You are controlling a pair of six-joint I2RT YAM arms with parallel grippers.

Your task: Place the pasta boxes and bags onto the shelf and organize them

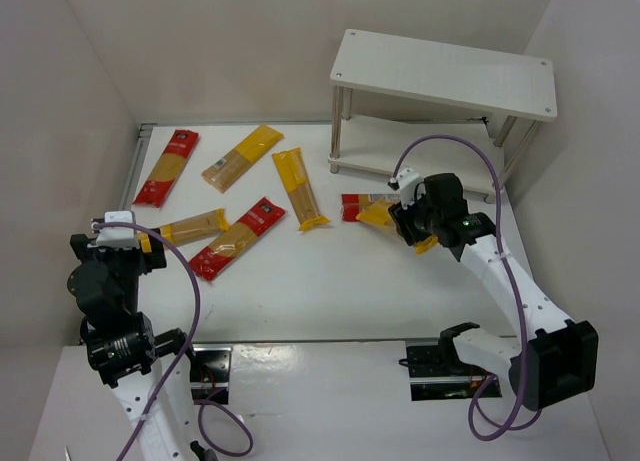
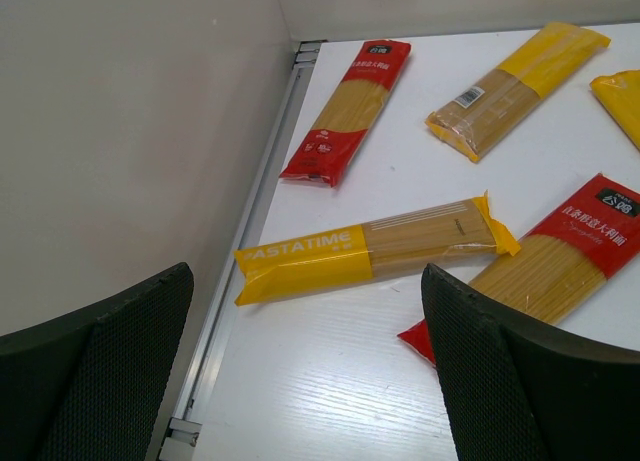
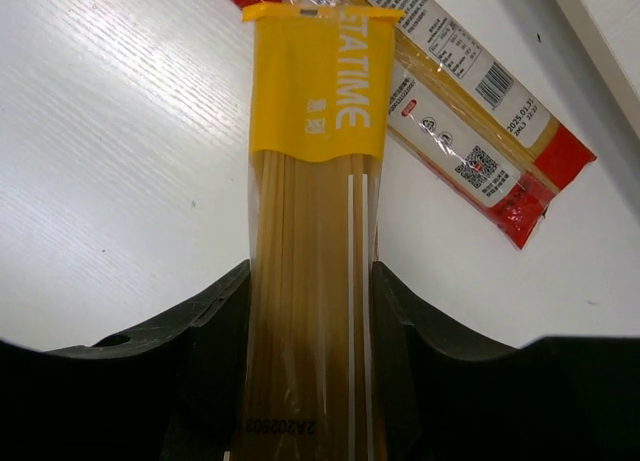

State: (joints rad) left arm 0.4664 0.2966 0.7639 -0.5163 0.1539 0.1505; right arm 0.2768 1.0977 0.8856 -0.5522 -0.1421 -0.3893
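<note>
My right gripper [image 1: 410, 226] [image 3: 312, 281] is shut on a yellow pasta pack [image 3: 315, 131] [image 1: 375, 214], gripping its clear window part just above the table in front of the shelf [image 1: 440, 71]. The pack's yellow end overlaps a red pack [image 3: 470, 141] [image 1: 352, 206] lying below it. Over the table's left side hangs my left gripper [image 1: 140, 251] [image 2: 308, 281], open and holding nothing. A yellow pack [image 2: 370, 248] [image 1: 190, 226] lies just ahead of it. Four more packs lie flat: red [image 1: 167, 166], yellow [image 1: 242, 158], yellow [image 1: 299, 188], red [image 1: 238, 238].
The white two-tier shelf stands at the back right, and no packs show on its top board or on the visible part of its lower board [image 1: 400, 146]. White walls close in the table on the left, back and right. A metal rail [image 2: 250, 221] runs along the left edge.
</note>
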